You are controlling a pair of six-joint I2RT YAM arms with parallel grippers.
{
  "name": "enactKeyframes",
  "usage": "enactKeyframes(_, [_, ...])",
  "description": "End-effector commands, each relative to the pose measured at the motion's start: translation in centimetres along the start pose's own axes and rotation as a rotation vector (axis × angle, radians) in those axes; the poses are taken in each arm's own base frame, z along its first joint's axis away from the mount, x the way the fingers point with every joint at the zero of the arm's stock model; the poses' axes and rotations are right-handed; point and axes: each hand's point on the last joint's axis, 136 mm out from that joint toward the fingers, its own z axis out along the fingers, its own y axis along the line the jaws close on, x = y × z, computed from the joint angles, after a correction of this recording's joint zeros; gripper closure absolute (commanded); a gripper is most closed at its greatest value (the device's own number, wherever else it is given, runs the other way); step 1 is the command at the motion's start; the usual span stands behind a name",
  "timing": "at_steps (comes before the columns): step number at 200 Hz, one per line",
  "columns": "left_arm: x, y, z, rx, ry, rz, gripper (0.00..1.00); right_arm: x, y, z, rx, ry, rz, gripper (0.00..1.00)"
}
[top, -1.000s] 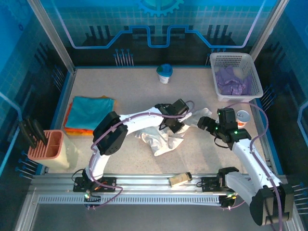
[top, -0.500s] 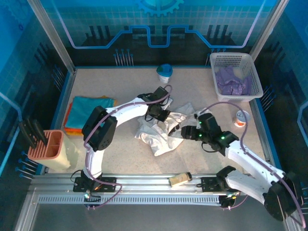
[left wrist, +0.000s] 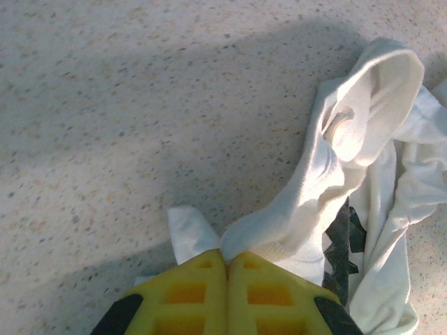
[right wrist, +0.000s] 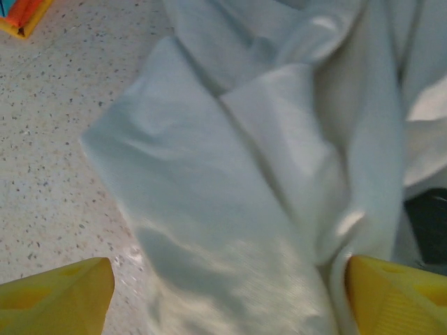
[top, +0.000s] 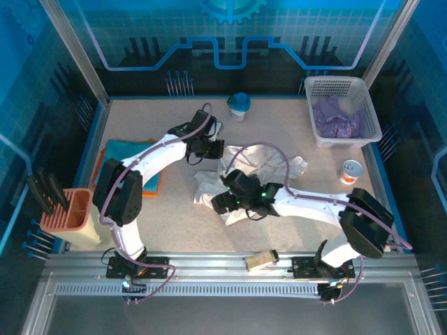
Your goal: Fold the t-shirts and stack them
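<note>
A crumpled white t-shirt (top: 286,166) lies in the middle of the bench (top: 174,234), spread loosely from its centre toward the right, with both arms reaching into it. The left pincer (top: 212,149) is at the shirt's far left corner; in the left wrist view its yellow fingers (left wrist: 202,286) are pressed together and nip a thick hemmed fold of the white cloth, which runs up and away from the tips while the rest of the shirt bunches to the right on the speckled surface. The right pincer (top: 221,203) has its arm stretched across from the right and sits low over the near left part of the same shirt; in the right wrist view its two yellow fingertips (right wrist: 59,293) stand wide apart with a broad fold of white cloth between them, nothing gripped. At the left edge of the bench a teal t-shirt (top: 129,159) lies folded flat on an orange t-shirt (top: 151,185), well apart from the white one. A pale purple t-shirt (top: 335,120) is heaped inside the white lattice basket (top: 335,82) at the far right corner. A cup with a teal lid (top: 239,106) stands near the back edge, and a pink ribbed tray (top: 68,213) sits at the near left
</note>
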Motion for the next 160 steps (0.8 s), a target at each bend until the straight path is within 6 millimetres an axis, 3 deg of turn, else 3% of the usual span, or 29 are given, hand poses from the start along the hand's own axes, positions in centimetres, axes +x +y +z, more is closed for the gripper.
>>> enactKeyframes(1, [-0.3, 1.1, -1.9, 0.009, -0.032, -0.066, 1.00, -0.6, 1.1, 1.5, 0.056, 0.017, -0.020, 0.27])
enactKeyframes(9, [-0.2, 1.8, -2.3, 0.001, -0.036, -0.077, 1.00, -0.2, 0.7, 2.1, 0.094, 0.038, -0.020, 0.50])
enactKeyframes(21, [-0.1, 2.8, -2.8, -0.019, -0.042, -0.092, 1.00, 0.4, 0.0, 2.4, 0.143, 0.054, -0.006, 0.76])
enactKeyframes(31, [0.1, 3.7, -3.4, -0.037, -0.045, -0.108, 1.00, 0.4, -0.6, 1.9, 0.168, 0.043, 0.006, 0.89])
enactKeyframes(48, [0.4, 5.5, -4.7, -0.071, -0.061, -0.151, 1.00, -0.1, -1.8, 0.3, 0.199, -0.008, 0.004, 1.00])
enactKeyframes(77, [0.7, 7.4, -7.9, -0.112, -0.106, -0.213, 1.00, -2.3, -4.0, -4.9, 0.224, -0.171, -0.014, 1.00])
enactKeyframes(82, [0.7, 7.5, -8.6, -0.121, -0.119, -0.213, 1.00, -1.8, -5.0, -5.5, 0.240, -0.179, -0.020, 1.00])
enactKeyframes(136, [3.1, 6.5, -16.9, -0.141, -0.257, -0.268, 1.00, -5.1, -13.3, -18.7, 0.338, -0.449, 0.158, 1.00])
enactKeyframes(160, [4.1, 5.2, -20.6, -0.104, -0.291, -0.309, 1.00, -6.6, -16.0, -24.7, 0.400, -0.594, 0.244, 1.00])
